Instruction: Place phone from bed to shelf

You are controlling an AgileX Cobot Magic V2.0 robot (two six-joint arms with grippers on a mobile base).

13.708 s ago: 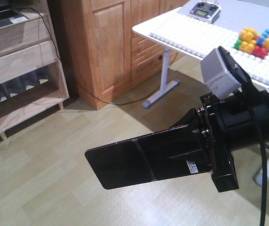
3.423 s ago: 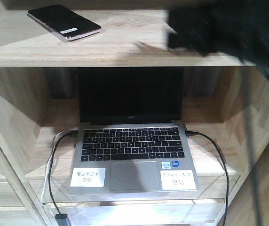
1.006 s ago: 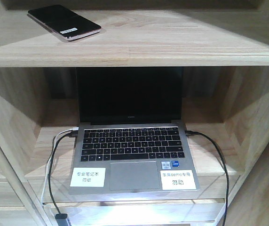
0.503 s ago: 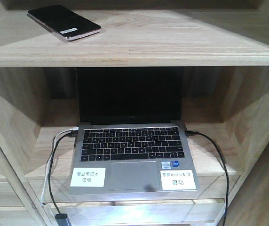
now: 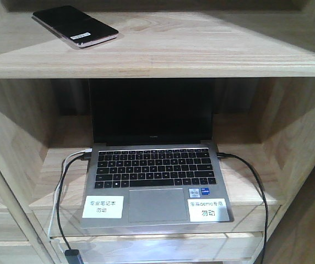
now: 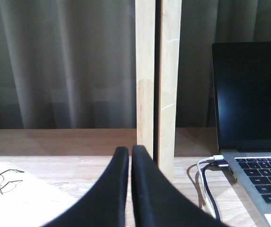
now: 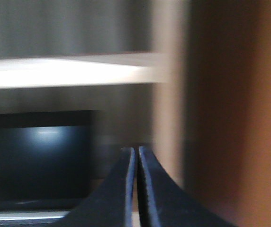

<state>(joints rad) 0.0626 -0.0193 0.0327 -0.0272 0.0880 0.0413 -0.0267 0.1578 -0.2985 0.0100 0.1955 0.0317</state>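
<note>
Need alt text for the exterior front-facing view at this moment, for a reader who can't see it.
A black phone lies flat at the left of the upper board of a pale wood shelf, with no gripper in view. In the compartment below, an open silver laptop with a dark screen sits with cables plugged into both sides and two white labels on its palm rest.

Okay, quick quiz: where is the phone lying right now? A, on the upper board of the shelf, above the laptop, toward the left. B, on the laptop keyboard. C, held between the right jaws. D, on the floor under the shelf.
A: the phone lies flat on the shelf board above the open laptop, toward the left, and both wrist views show the jaws shut with nothing between them.
</note>
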